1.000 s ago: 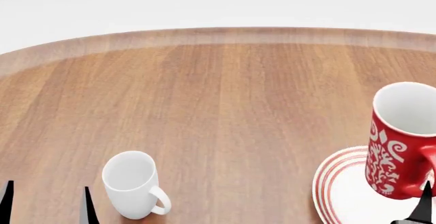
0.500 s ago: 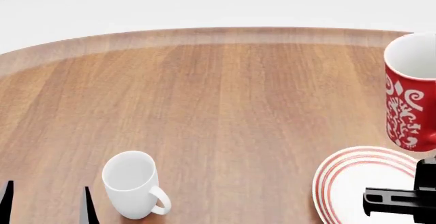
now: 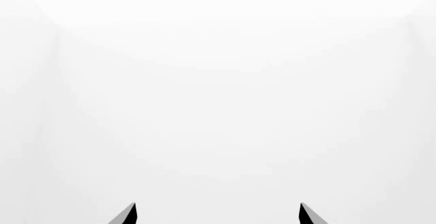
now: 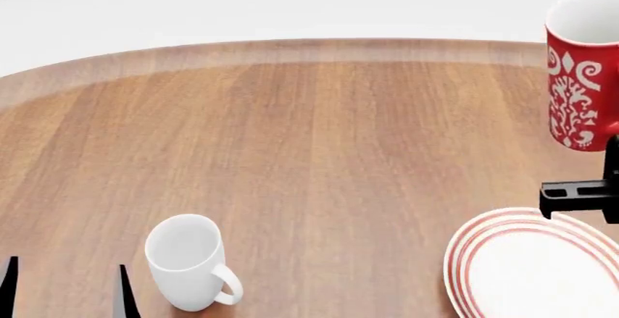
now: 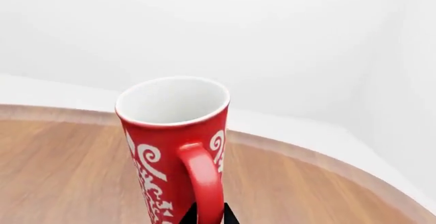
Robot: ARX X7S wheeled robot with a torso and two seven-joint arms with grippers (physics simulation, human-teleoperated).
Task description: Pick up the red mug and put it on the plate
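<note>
The red mug (image 4: pixel 583 72) with its white pattern hangs upright in the air at the far right of the head view, well above the table. In the right wrist view the red mug (image 5: pixel 170 147) fills the middle, and my right gripper (image 5: pixel 208 218) is shut on its red loop handle (image 5: pixel 203 180). The plate (image 4: pixel 541 267), white with red rings, lies on the table below the mug, nearer me, with nothing on it. My left gripper (image 4: pixel 66 289) stays low at the front left, open and empty; its fingertips (image 3: pixel 129 215) show only against white.
A plain white mug (image 4: pixel 188 260) stands upright at the front left, just right of my left gripper. The round wooden table (image 4: pixel 338 151) curves away to a far edge. A black part of my right arm (image 4: pixel 580 193) hangs between mug and plate.
The red mug has risen from just over the plate to high above it, going from tilted to upright. The right arm rose with it. The left gripper and white mug stayed put.
</note>
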